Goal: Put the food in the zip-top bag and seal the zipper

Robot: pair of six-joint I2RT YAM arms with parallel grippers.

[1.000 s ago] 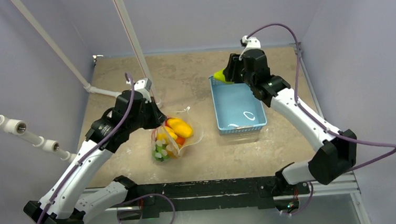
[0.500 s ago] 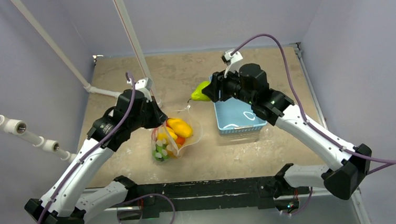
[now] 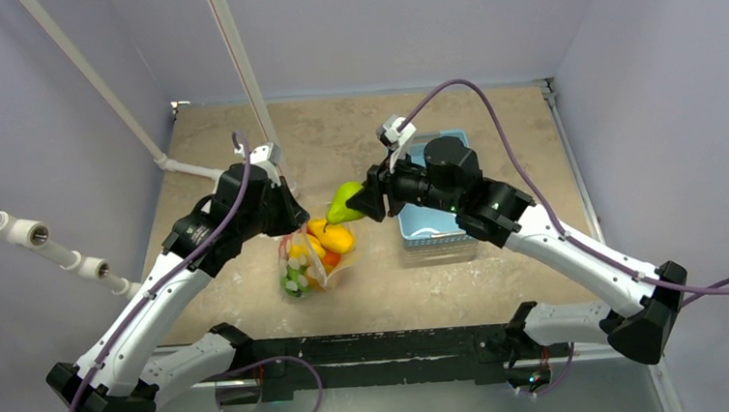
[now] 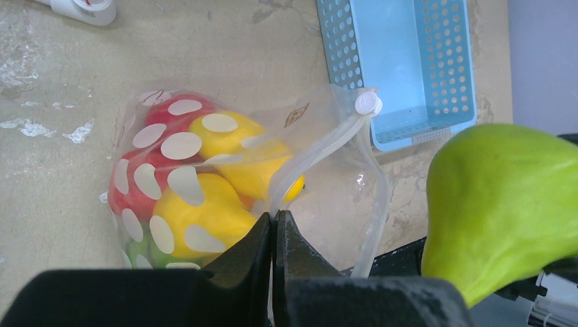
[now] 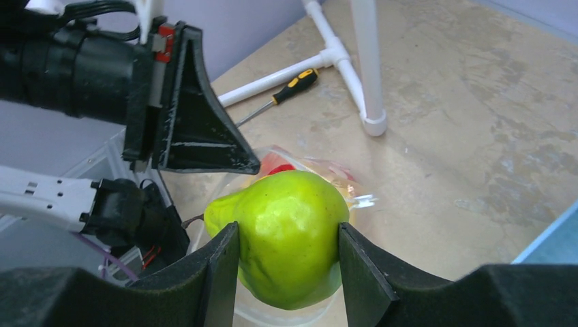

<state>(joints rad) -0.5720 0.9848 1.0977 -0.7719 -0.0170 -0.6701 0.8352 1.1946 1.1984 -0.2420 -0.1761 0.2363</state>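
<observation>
The zip-top bag (image 3: pixel 308 260) lies on the table, clear with white dots, and its mouth is held open toward the right. Inside it is food: yellow (image 4: pixel 194 218), red (image 4: pixel 136 194) and green toy fruits. My left gripper (image 4: pixel 275 223) is shut on the zipper (image 4: pixel 320 146) strip at the bag's mouth, lifting it. A white round slider (image 4: pixel 368 103) sits at the strip's far end. My right gripper (image 5: pixel 287 235) is shut on a green pear (image 5: pixel 290 204). In the top view the green pear (image 3: pixel 343 202) hangs just above the bag's open mouth.
A light-blue perforated basket (image 3: pixel 432 228) stands right of the bag, partly under the right arm. White pipe framing (image 3: pixel 243 74) rises at the back left. A yellow-handled screwdriver (image 5: pixel 292 84) lies beside its base. Another pipe (image 3: pixel 23 233) juts in from the left.
The right arm has carried the green pear leftward from the basket's far edge to above the bag's mouth. The left arm and the bag have stayed put.
</observation>
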